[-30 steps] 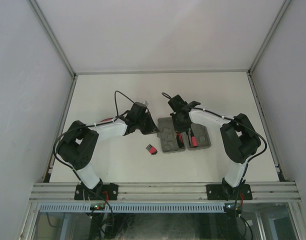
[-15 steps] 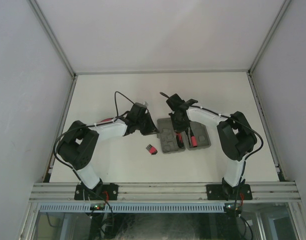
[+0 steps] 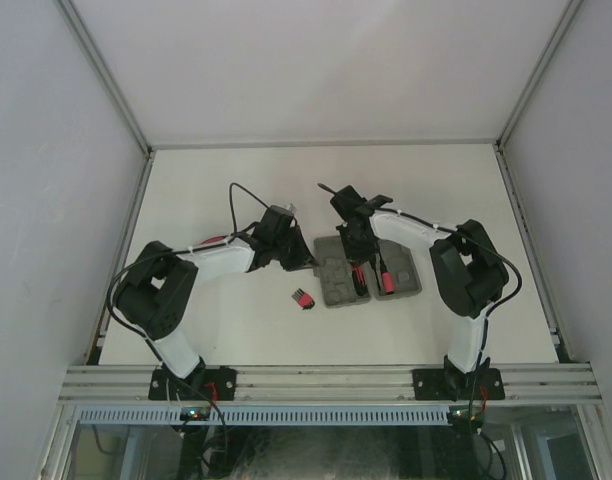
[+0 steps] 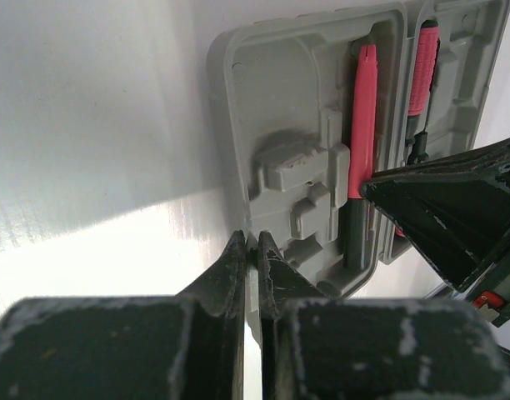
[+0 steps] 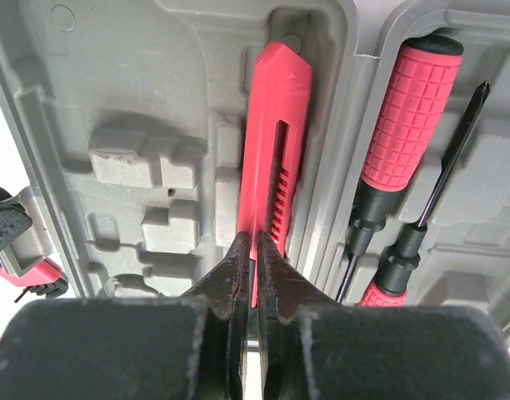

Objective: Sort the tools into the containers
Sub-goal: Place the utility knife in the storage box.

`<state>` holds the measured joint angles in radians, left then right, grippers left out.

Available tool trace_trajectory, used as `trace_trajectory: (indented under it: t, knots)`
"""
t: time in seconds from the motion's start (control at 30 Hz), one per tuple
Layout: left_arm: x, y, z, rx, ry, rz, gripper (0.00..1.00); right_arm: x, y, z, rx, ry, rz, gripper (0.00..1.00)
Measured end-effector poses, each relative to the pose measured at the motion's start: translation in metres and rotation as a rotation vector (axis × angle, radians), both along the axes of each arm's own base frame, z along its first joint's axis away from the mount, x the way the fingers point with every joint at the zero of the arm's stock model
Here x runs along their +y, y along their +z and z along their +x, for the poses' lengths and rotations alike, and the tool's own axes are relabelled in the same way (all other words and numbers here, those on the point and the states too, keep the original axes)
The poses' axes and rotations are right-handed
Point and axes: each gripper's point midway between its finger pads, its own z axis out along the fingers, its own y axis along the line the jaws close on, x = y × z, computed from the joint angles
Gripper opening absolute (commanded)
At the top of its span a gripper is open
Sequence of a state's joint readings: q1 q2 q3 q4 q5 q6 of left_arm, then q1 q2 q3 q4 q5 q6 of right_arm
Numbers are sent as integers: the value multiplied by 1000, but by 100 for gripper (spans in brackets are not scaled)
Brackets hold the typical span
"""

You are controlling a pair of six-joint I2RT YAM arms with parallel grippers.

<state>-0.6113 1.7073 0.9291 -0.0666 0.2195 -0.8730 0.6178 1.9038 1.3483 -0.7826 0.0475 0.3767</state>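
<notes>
hidden: my right gripper covers the 6 o'clock end of the longer red-black tool. The thin red-handled screwdriver has its handle partly hidden behind my right gripper.
hard to see: the hex key set is just a red-black blob from above, on the table at the case's 8 o'clock.
case: the grey tool case lies open mid-table.
axis: the longer tool runs 12 to 6 in the left half, beside the hinge.
right fingers: closed tight, tips at that tool; I can't tell if they touch.
left fingers: my left gripper looks pinched on the case's 9 o'clock rim.
</notes>
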Motion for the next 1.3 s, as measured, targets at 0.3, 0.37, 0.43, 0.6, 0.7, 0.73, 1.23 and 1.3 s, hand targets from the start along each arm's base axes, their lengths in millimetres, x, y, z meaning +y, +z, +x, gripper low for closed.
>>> trace_trajectory:
  t: [0.3,0.37,0.43,0.6,0.7,0.73,1.23,1.3]
  knots:
    - [0,-1,-1,3,0,2,0,1,-3,0,13,8,-15,0]
    - [1,-1,-1,3,0,2,0,1,-4,0,17,9,-20,0]
    - [0,-1,-1,3,0,2,0,1,-6,-1,21,10,-24,0]
    - [0,0,-1,3,-1,1,0,3,-12,1,21,15,-22,0]
    - [1,-2,-1,5,0,6,0,3,-14,0,31,21,-30,0]
    - [1,-2,-1,5,0,5,0,3,-14,0,33,23,-31,0]
    - [1,-2,-1,5,1,8,10,8,-4,1,-40,34,53,15]
    - [1,-2,-1,5,2,10,14,9,-2,1,-45,33,82,20]
